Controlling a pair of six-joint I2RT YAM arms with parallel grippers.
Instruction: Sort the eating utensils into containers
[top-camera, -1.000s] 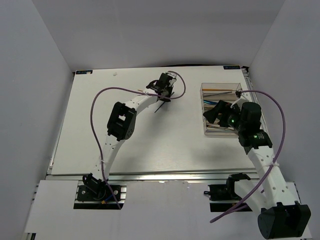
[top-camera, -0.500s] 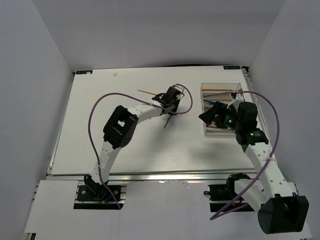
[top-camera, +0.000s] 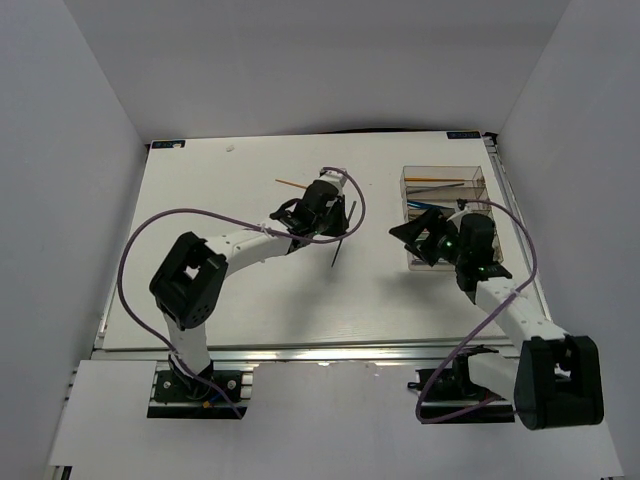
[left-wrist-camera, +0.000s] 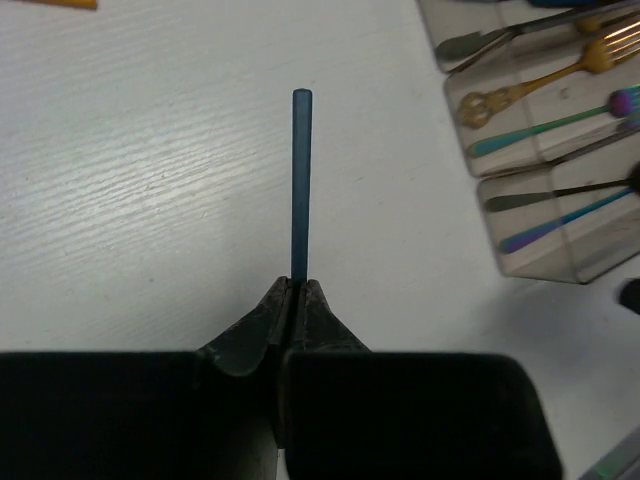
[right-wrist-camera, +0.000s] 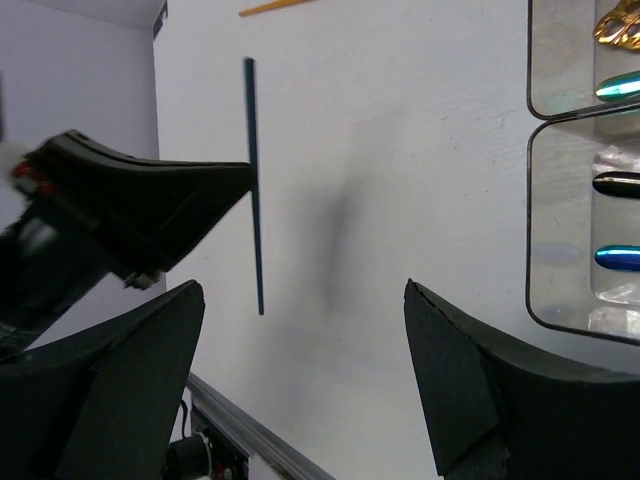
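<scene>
Mid-table, a bit left of the tray (top-camera: 406, 262), the L gripper (top-camera: 338, 225) has the dark chopstick (top-camera: 337, 255) pinched tight. In the L wrist view the jaws meet on it w/ no gap, and the shaft (left-wrist-camera: 300, 180) sticks straight out past the tips (left-wrist-camera: 295, 290). From the R wrist cam the hold looks roughly mid-length (right-wrist-camera: 254, 240). A soft shadow lies beside the stick on the table (top-camera: 200, 200), so it's prob. lifted clear.

Key relation: the tray sits to the robot's right of the held stick, near but apart. In the overhead view the stick's long axis runs approx. near-to-far w/ a slight tilt, while the compartments run left-right. So the stick lies about crosswise to the slots and needs a turn before it'll drop in flat. The far slot seems to hold an orange stick (top-camera: 437, 181), likely its mate's bin.

The L arm is stretched fwd and bent rightward, wrist angled toward the tray. The R gripper (top-camera: 408, 238) hovers at the tray's left edge, nearer the tray than the L one. Its jaws are spread wide w/ nothing in them and face the stick, which sits between the fingers in its own view (right-wrist-camera: 300, 340). Handover or direct drop: can't tell which.

A loose orange chopstick (top-camera: 290, 184) lies on the table beyond the L wrist, not yet sorted.
</scene>
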